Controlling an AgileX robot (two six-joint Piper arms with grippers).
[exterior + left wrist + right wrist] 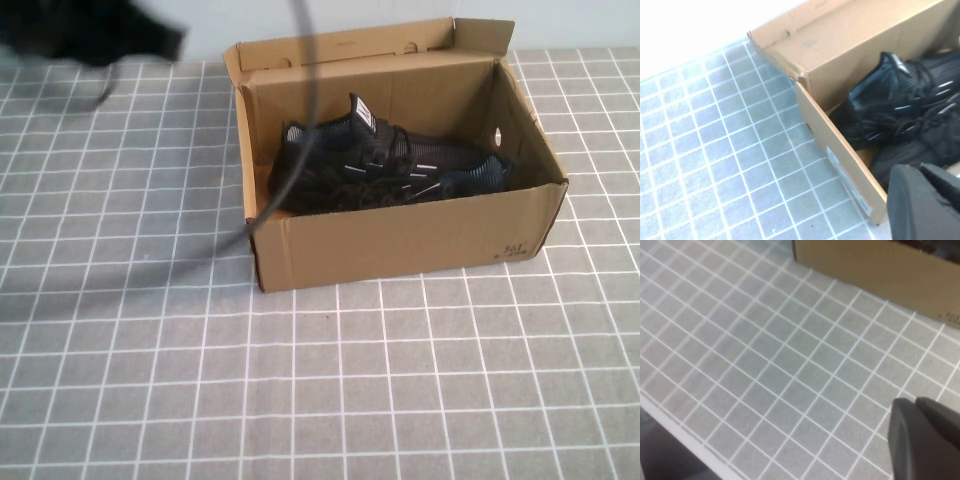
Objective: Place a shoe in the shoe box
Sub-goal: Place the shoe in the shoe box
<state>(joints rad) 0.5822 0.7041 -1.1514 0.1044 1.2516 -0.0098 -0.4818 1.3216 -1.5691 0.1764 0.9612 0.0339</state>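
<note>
1. The shoe (355, 150), a black knit lace-up sneaker with short white dashes on its side and a white tongue label, lies inside the shoe box (400, 245), toward the box's far wall, toe pointing at the end wall with the round hole.
2. A second matching sneaker (400, 185) lies just beside it in the box, nearer the front wall; the two touch, and their laces overlap so I cannot tell exactly where one ends.
3. The shoe box is brown corrugated cardboard, its hinged lid flap (350, 45) standing up behind it, with small dark print on the front wall near the hole-side corner.
4. The box sits on a grey cloth with a white grid (300, 390).
5. My left gripper (927, 202) hovers high over bare cloth beyond the box's left end; its fingers are closed together and hold nothing. In the high view my left arm (90, 35) is only a dark blur well apart from the box, beyond its left end, with a cable (300, 110) crossing over the box's left wall.
6. My right gripper (925, 440) hangs above bare cloth in front of the box, well apart from it, fingers closed and empty.
</note>
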